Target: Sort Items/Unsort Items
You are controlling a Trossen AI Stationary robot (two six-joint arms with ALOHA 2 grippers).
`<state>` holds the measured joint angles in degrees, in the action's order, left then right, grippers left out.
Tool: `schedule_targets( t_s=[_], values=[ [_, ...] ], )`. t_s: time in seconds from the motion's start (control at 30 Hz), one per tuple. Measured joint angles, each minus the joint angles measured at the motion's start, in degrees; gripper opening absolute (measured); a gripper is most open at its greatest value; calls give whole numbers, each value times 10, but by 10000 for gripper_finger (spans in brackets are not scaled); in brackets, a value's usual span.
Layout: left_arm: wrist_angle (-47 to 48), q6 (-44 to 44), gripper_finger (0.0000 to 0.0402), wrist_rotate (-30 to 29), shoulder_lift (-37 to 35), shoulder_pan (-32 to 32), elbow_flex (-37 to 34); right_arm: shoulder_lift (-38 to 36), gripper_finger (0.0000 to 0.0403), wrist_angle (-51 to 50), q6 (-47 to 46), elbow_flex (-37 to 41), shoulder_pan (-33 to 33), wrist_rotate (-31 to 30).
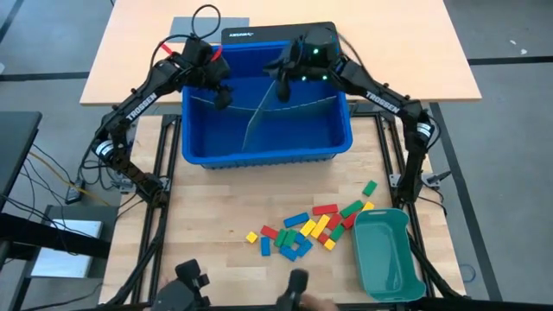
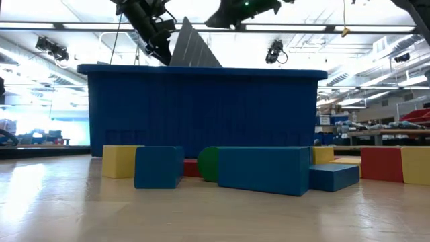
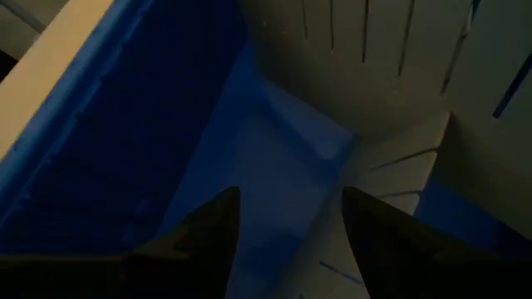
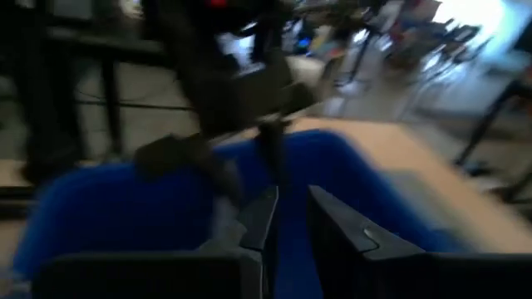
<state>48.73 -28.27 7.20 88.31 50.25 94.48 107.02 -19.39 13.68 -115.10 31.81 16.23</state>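
High view: both grippers hover over the blue bin [image 1: 259, 154]; left gripper [image 1: 222, 97] spread, right gripper [image 1: 282, 85] slightly parted; blocks [image 1: 307, 229] lie near.

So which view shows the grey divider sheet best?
The high view: the divider sheet stands tilted inside the blue bin, outline partly visible. The low view shows only its corner above the rim; the left wrist view shows its slots close up; the right wrist view is unclear.

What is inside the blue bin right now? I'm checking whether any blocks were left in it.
The blue bin holds the grey divider sheet, leaning tilted; no blocks show on its visible floor. Both end effectors cover small patches.
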Motion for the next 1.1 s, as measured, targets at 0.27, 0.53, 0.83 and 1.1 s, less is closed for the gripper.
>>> schedule_targets(
  t_s=[0.27, 0.53, 0.83, 1.1],
  values=[
    [91, -30, 218, 0, 0, -39, 0, 27, 16, -39, 61, 1, -62, -47],
    [70, -45, 218, 33, 0, -63, -9, 24, 5, -47, 86, 1, -86, -75],
    [-50, -61, 218, -45, 0, -84, -117, 19, 1, -10, 85, 54, -91, -76],
    [-175, -61, 218, -109, 0, -83, -183, 16, 1, 61, 120, 128, -106, -67]
  ],
)
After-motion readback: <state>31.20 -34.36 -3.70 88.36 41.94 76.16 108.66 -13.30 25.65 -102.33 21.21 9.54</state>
